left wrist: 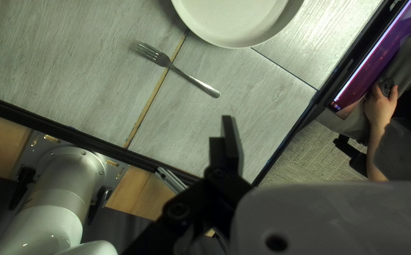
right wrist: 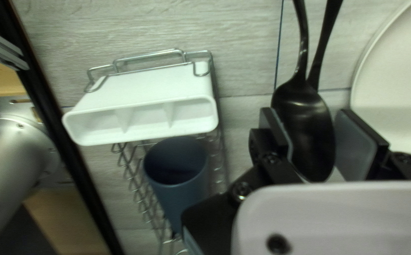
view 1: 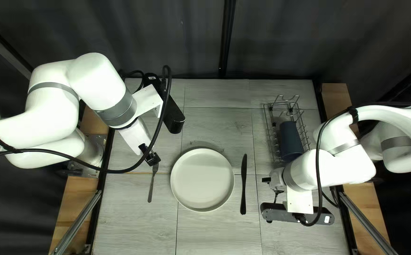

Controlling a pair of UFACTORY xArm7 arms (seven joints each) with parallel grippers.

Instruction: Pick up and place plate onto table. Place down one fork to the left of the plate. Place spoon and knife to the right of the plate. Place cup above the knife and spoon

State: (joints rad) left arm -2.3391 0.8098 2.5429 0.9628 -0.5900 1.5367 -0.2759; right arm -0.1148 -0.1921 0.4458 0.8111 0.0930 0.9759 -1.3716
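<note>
1. The round white plate (view 1: 202, 179) lies flat near the middle of the grey wood-grain table (view 1: 138, 219).
2. The slim silver metal fork (view 1: 152, 184) lies on the table just left of the plate, apart from it, with its tines pointing toward the far edge.
3. The left gripper (view 1: 152, 159) hovers by the fork's tine end; it is released and holds nothing.
4. The long black knife (view 1: 243, 184) lies on the table just right of the plate, clear of its rim and roughly parallel to the fork.
5. The right gripper (right wrist: 310, 117) is to the right of the knife, well above the table, clenched on the bowl of the glossy black spoon (right wrist: 308, 141). The spoon's handle runs ahead close beside the knife.
6. The dark blue cup (view 1: 290, 141) lies on its side in the silver wire rack (view 1: 272, 124) at the table's right, beyond the right gripper.
7. A white plastic cutlery holder (right wrist: 138, 102) hangs at one end of the rack, just beside the cup's open mouth.
</note>
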